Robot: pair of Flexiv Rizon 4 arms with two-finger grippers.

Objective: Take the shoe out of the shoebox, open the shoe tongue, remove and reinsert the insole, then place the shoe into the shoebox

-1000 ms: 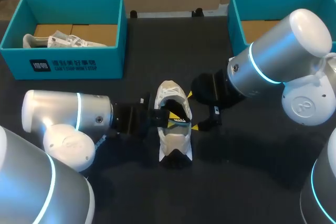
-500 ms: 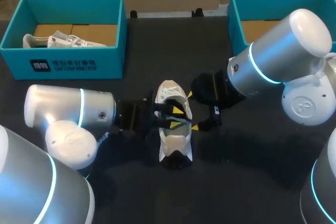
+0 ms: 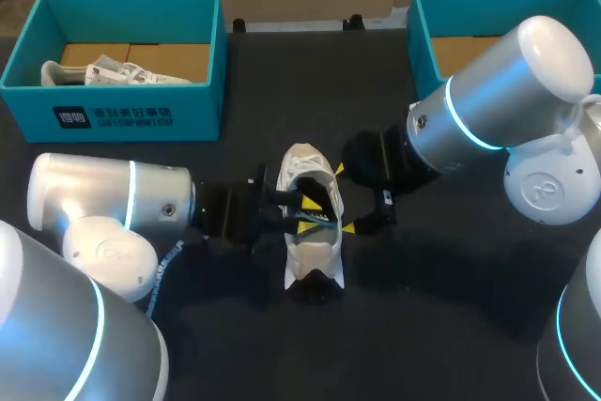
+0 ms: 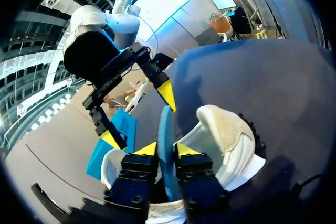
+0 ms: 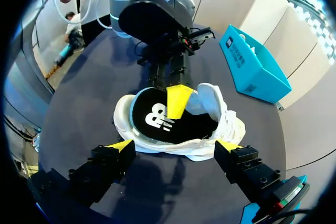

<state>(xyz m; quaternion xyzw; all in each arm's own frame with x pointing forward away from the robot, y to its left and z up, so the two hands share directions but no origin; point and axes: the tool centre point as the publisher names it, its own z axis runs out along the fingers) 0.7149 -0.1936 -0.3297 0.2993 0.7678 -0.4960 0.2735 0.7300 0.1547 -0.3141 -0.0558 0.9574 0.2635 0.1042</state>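
Observation:
A white shoe (image 3: 310,253) lies on the dark table between my two grippers, its opening facing up. My left gripper (image 3: 305,208) comes in from the left and is closing on the edge of the insole (image 3: 315,217). In the left wrist view the thin blue insole (image 4: 166,121) stands between the two yellow tips of the left gripper (image 4: 166,149), with the shoe (image 4: 228,135) beside it. My right gripper (image 3: 344,200) stands open at the shoe's right side. From the right wrist the insole (image 5: 152,115) shows black with a white logo, lying in the shoe (image 5: 212,97) ahead of the open right gripper (image 5: 176,146).
A teal shoebox (image 3: 141,117) at the back left holds a second white shoe (image 3: 103,72). Another teal box (image 3: 423,30) stands at the back right, partly behind my right arm. Bare dark table lies in front of the shoe.
My left gripper was already in the shoe's opening; it drew back a little to the left, opened slightly and is now closing on the insole. The right arm stayed still.

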